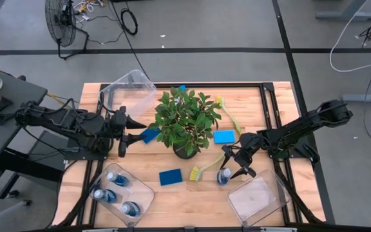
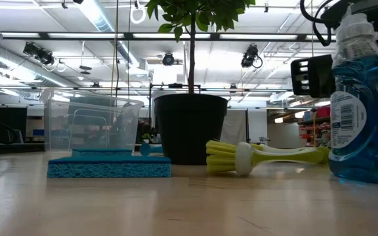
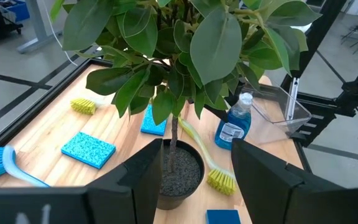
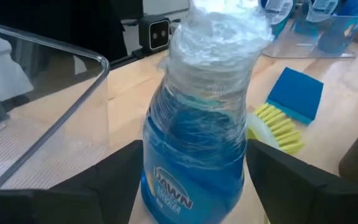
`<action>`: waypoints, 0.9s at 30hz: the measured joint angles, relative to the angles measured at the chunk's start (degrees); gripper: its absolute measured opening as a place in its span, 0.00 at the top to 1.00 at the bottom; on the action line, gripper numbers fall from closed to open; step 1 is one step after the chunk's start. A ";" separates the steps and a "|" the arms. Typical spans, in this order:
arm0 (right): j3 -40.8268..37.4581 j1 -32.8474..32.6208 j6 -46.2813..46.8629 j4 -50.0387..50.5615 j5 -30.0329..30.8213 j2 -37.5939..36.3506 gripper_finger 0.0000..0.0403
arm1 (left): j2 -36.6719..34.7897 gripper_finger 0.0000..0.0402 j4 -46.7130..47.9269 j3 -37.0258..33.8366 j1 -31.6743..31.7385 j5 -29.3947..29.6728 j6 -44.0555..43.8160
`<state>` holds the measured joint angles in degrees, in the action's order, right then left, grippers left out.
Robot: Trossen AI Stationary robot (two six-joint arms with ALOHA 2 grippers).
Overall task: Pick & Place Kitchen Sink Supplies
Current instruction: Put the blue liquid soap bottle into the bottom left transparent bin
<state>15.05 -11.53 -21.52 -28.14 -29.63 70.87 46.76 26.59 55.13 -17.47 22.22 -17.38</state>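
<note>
A blue bottle (image 4: 194, 155) with a pale wrapped cap stands upright on the table near its right front; it also shows as the bottle (image 1: 223, 175) and the bottle (image 2: 363, 118). My right gripper (image 1: 236, 164) is open and straddles the bottle's body level from the right. My left gripper (image 1: 125, 136) is open and hangs left of the potted plant (image 1: 185, 122), touching nothing. A blue sponge (image 1: 150, 135) lies just past its fingertips. More sponges (image 1: 224, 136) (image 1: 170, 176) and a yellow-green brush (image 1: 205, 169) lie flat on the wood. A second brush (image 1: 227, 113) lies behind the plant. My right gripper (image 4: 194, 186) has one finger (image 4: 114, 177) and the other finger (image 4: 284, 177) close against opposite sides of the bottle's lower body (image 4: 191, 180). I cannot tell whether they touch it. The bottle stands on the table.
A clear bin (image 1: 147, 193) at the front left holds three blue bottles. An empty clear bin (image 1: 256, 196) sits right beside the right gripper. A third bin (image 1: 129, 90) stands upright at the back left. The plant's leaves spread over the table's middle.
</note>
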 joint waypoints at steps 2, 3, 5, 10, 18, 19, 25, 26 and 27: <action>0.00 0.00 0.27 0.10 0.00 0.01 0.31 | 0.00 0.52 0.02 0.00 0.01 0.00 0.00; 0.00 0.00 0.54 0.13 0.00 0.00 0.33 | -0.01 0.52 0.01 0.00 0.00 0.00 0.00; 0.00 0.00 0.99 0.15 0.02 0.00 0.36 | 0.00 0.52 0.02 0.00 0.00 0.00 0.00; 0.00 0.00 1.03 0.15 0.02 0.00 0.47 | 0.00 0.52 0.01 0.00 0.01 0.00 -0.01; 0.04 0.00 1.42 0.13 0.07 0.00 0.62 | 0.00 0.52 0.00 0.00 0.00 0.00 0.00; 0.04 0.00 1.40 0.13 0.11 0.00 0.64 | 0.00 0.52 0.02 0.00 0.00 0.00 -0.01; 0.07 0.00 1.53 0.13 0.81 -0.02 0.69 | 0.00 0.52 0.00 0.00 0.02 0.02 -0.03; 0.07 0.00 1.55 0.13 1.34 -0.03 0.70 | -0.02 0.52 0.00 0.00 0.02 0.00 -0.03; 0.09 0.00 1.56 0.13 1.88 -0.04 0.70 | 0.00 0.52 0.02 0.00 0.00 0.00 -0.03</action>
<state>15.14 -11.53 -19.96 -28.01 -27.75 70.83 46.76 26.61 55.13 -17.47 22.22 -17.41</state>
